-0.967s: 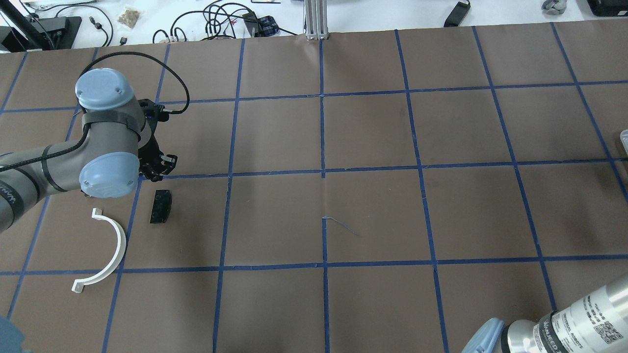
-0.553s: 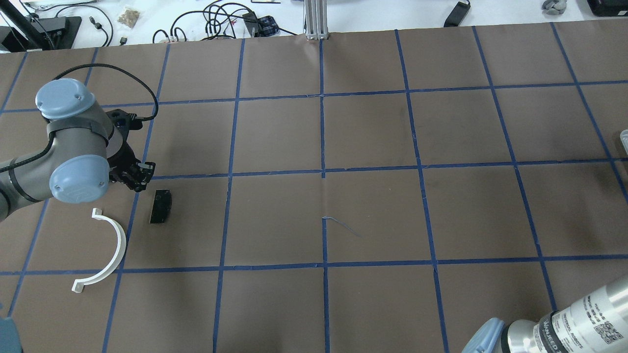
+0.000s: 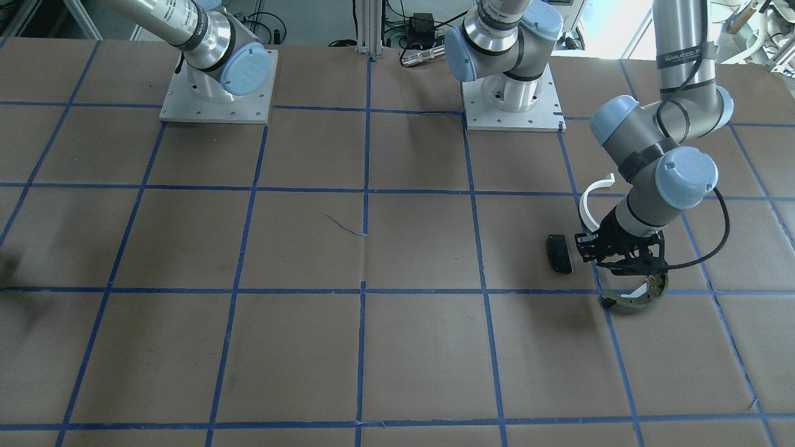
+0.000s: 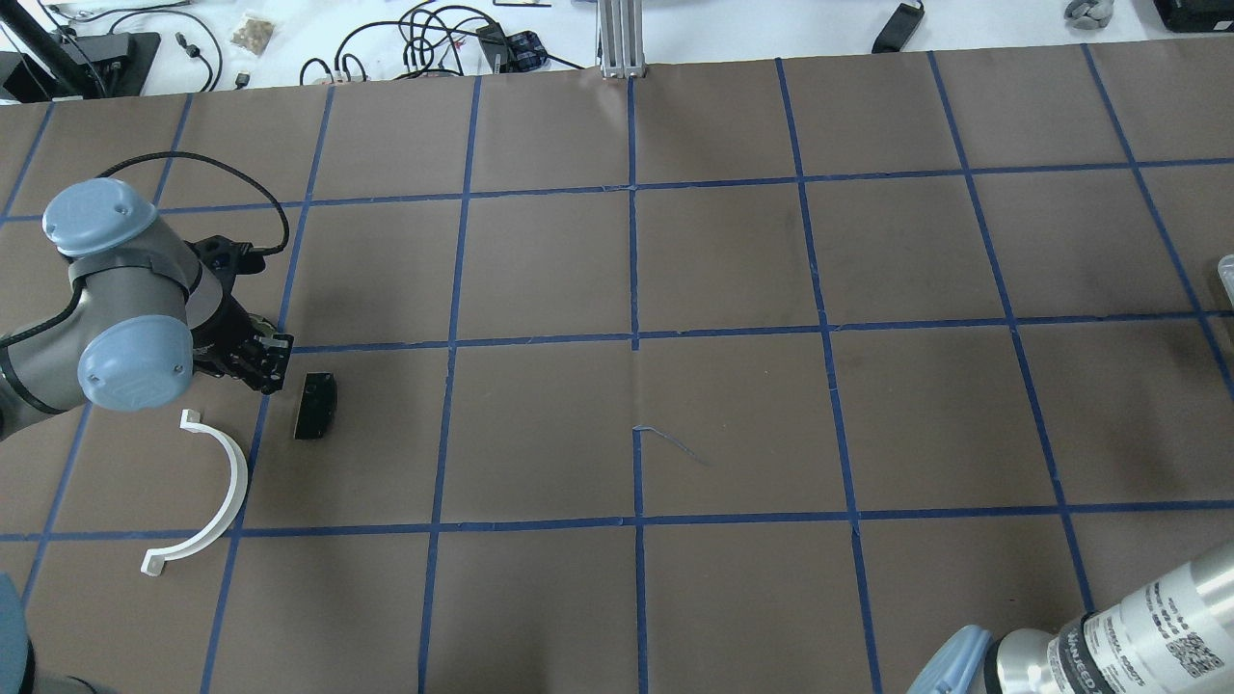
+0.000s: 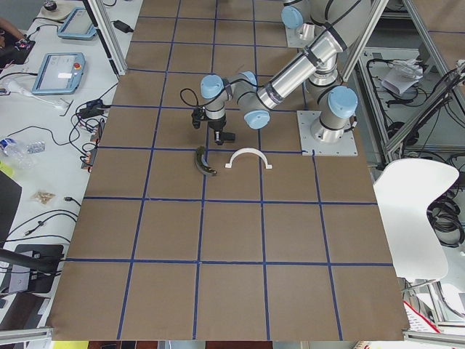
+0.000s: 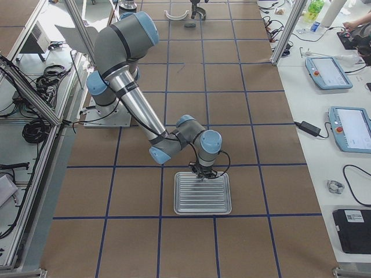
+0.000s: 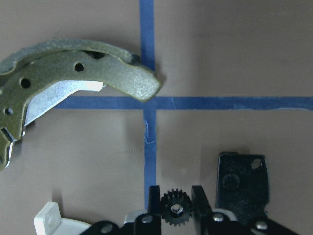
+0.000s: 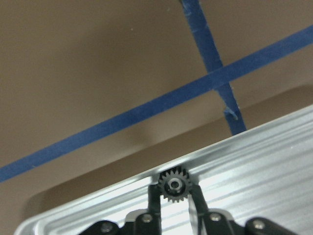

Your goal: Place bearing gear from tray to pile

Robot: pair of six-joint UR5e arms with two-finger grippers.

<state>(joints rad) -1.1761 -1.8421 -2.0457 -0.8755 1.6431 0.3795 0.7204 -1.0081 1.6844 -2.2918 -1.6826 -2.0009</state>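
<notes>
My left gripper (image 7: 176,197) is shut on a small black bearing gear (image 7: 176,212) and holds it just above the table, in the middle of the pile. The pile is an olive-green curved shoe (image 7: 58,73), a black pad (image 7: 243,183) and a white half-ring (image 7: 49,223). In the front-facing view the left gripper (image 3: 612,261) hangs between the pad (image 3: 559,252) and the shoe (image 3: 646,299). My right gripper (image 8: 174,193) is shut on a second black gear (image 8: 174,186) over the rim of the ribbed silver tray (image 8: 254,156).
In the overhead view the half-ring (image 4: 217,487) and pad (image 4: 315,405) lie at the left, beside the left gripper (image 4: 262,364). The tray (image 6: 203,194) sits at the table's far right end under the right gripper (image 6: 202,172). Blue tape lines grid the brown table.
The left arm has swung left and a little nearer, carrying its gripper to just left of the black pad. The pad and half-ring have not moved.
</notes>
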